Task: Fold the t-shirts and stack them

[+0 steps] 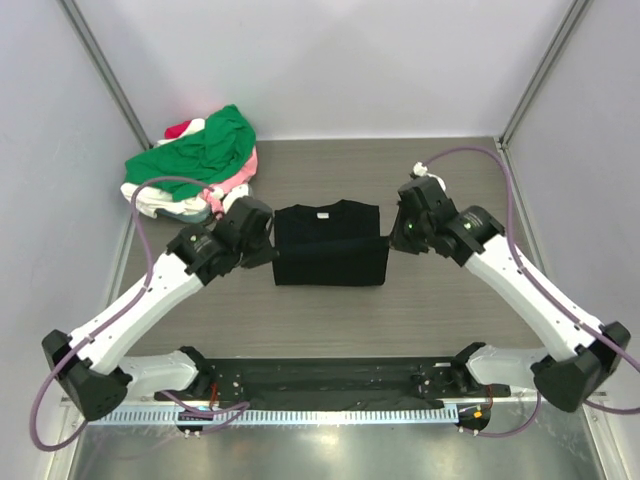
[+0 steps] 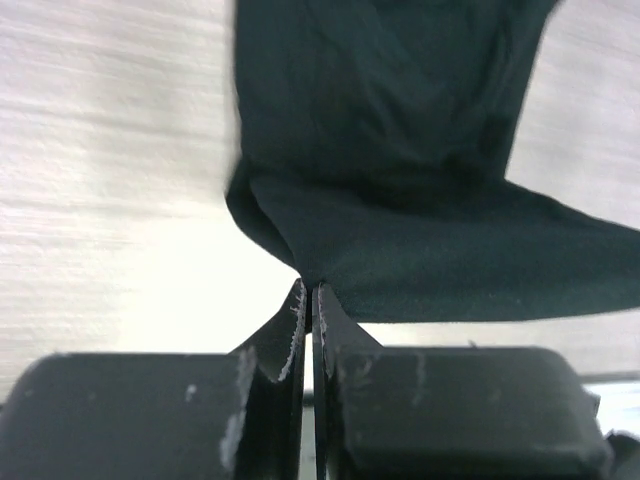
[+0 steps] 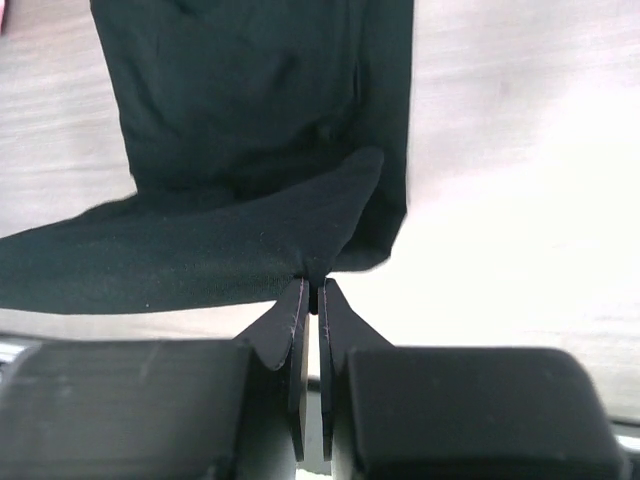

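The black t-shirt lies at the table's middle, partly folded, collar at the far side. My left gripper is shut on its left edge; in the left wrist view the fingertips pinch a lifted fold of the black cloth. My right gripper is shut on its right edge; in the right wrist view the fingertips pinch a corner of the cloth. A fold of cloth stretches between both grippers across the shirt. A heap of t-shirts sits at the far left, with green, pink, white and red.
The wooden table is bounded by grey walls at left, right and back. A black mat strip lies along the near edge between the arm bases. Purple cables loop from both arms.
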`<state>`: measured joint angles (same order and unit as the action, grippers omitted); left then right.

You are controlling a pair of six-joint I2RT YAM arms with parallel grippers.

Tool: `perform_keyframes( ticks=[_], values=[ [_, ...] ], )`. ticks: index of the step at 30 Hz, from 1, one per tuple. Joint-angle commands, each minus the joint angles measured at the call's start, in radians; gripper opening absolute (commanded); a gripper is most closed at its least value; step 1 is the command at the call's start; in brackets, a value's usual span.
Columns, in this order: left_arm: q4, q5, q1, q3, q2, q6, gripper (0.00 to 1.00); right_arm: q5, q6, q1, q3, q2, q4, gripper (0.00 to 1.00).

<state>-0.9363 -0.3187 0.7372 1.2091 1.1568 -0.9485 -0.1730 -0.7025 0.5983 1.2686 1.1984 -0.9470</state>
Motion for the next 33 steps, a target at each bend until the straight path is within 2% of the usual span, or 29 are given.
perform_keyframes(
  ticks=[1,8,18,24,25,27,28,29,30,31,32,33],
  values=[
    [0.002,-0.016,-0.087,0.070,0.041,0.126,0.00,-0.129,0.096,-0.044,0.101,0.064,0.017,0.01],
    [0.070,0.079,-0.245,0.171,0.201,0.209,0.00,-0.050,0.159,-0.155,0.208,0.227,0.080,0.01],
    [0.110,0.161,-0.372,0.352,0.513,0.257,0.00,0.046,0.205,-0.239,0.324,0.478,0.145,0.01],
    [0.074,0.228,-0.441,0.559,0.769,0.274,0.00,0.086,0.227,-0.278,0.461,0.689,0.155,0.01],
    [0.065,0.243,-0.452,0.645,0.818,0.280,0.00,0.086,0.222,-0.284,0.486,0.729,0.155,0.01],
    [0.025,0.262,-0.478,0.742,0.972,0.284,0.07,0.098,0.216,-0.295,0.579,0.843,0.151,0.01],
    [0.008,0.312,-0.490,0.812,1.030,0.292,0.16,0.096,0.206,-0.308,0.625,0.886,0.116,0.01],
    [-0.019,0.358,-0.508,0.957,1.085,0.301,0.22,0.093,0.175,-0.311,0.731,0.926,0.091,0.06],
    [-0.047,0.389,-0.513,1.068,1.218,0.312,0.28,0.092,0.163,-0.315,0.782,0.972,0.076,0.16],
    [-0.094,0.439,-0.519,1.181,1.280,0.321,0.39,0.096,0.152,-0.316,0.832,1.037,0.036,0.25],
    [-0.216,0.452,-0.522,1.298,1.349,0.324,0.44,0.089,0.135,-0.316,0.945,1.073,-0.002,0.46],
    [-0.270,0.463,-0.524,1.513,1.418,0.323,0.47,0.083,0.121,-0.316,0.991,1.092,-0.036,0.54]
  ],
)
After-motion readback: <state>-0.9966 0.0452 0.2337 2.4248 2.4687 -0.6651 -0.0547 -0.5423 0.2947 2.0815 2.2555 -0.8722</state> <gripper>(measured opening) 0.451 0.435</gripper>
